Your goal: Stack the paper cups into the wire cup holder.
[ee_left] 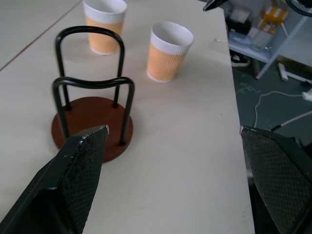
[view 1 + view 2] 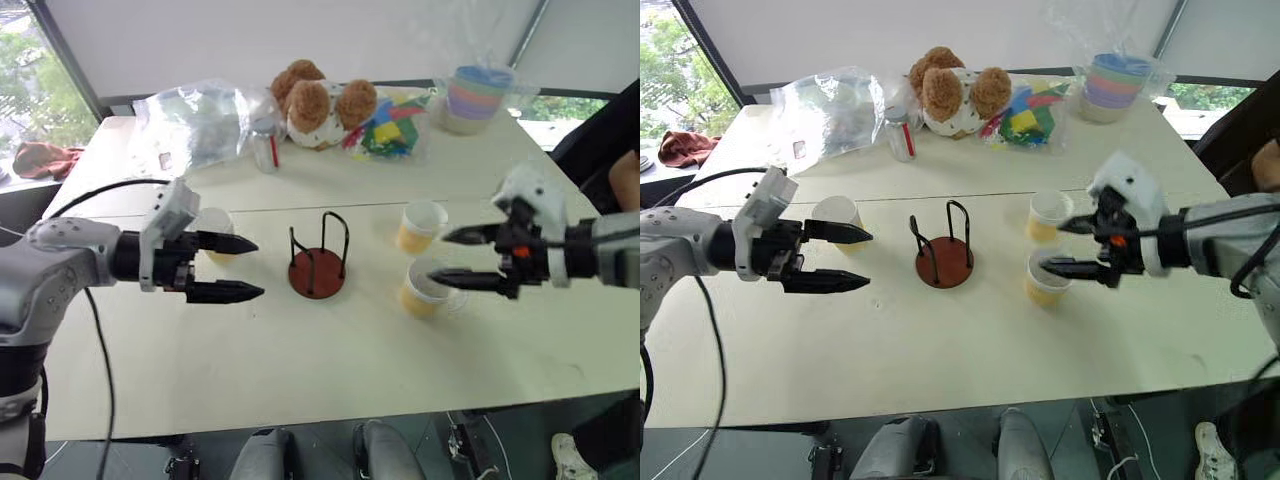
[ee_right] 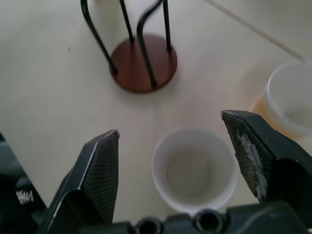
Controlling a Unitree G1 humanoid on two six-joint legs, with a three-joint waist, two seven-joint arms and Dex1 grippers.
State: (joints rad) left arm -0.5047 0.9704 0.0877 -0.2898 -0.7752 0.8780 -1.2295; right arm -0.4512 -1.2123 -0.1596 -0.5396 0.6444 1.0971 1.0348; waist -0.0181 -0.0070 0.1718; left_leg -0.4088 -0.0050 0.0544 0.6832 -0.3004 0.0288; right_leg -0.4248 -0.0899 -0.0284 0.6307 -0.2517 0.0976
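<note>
The wire cup holder [image 2: 318, 262] stands empty at the table's middle, with black wire loops on a reddish-brown disc. Two paper cups stand upright to its right, one farther back [image 2: 421, 226] and one nearer [image 2: 425, 288]. A third paper cup [image 2: 213, 225] stands left of the holder, partly behind my left gripper. My left gripper [image 2: 258, 268] hangs open just left of the holder, pointing at it, with nothing held. My right gripper [image 2: 438, 257] is open above the nearer right cup [image 3: 195, 170], which sits below the gap between its fingers, apart from them.
At the back of the table are a crumpled plastic bag [image 2: 200, 120], a small bottle [image 2: 265, 145], a stuffed bear [image 2: 320, 100], bagged colourful blocks [image 2: 390, 125] and a stack of pastel bowls [image 2: 478, 95]. A person's arm [image 2: 625, 180] shows at the right edge.
</note>
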